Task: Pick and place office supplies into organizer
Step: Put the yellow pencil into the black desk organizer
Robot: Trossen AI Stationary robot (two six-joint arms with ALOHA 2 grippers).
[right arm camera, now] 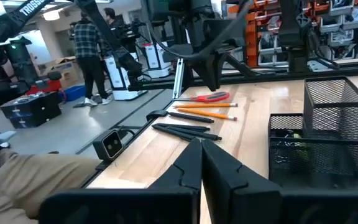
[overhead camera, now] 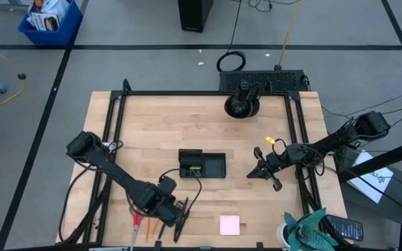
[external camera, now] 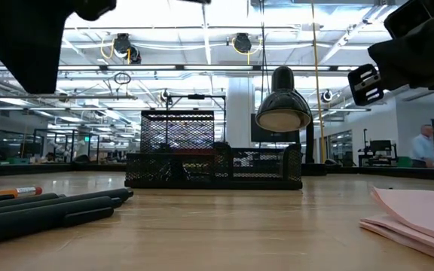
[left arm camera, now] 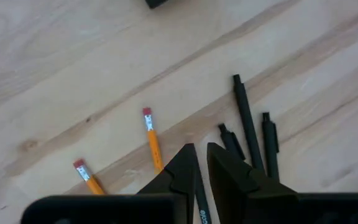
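pens (left arm camera: 248, 127) lie black on the wood surface (overhead camera: 208, 118) right under my left tool (left arm camera: 201, 163). its two fingers are almost together and hold nothing. two orange pencils (left arm camera: 153, 142) lie just beside the pens, and the red scissors (right arm camera: 209, 96) are next to them. the black mesh organizer (overhead camera: 202, 164) sits in the middle of the surface, with a small yellow-green piece (overhead camera: 195, 169) inside it. the pink sticky-note pad (overhead camera: 229, 224) lies near the front edge. my right tool (overhead camera: 261, 169) hangs beside the organizer, fingers nearly closed, holding nothing.
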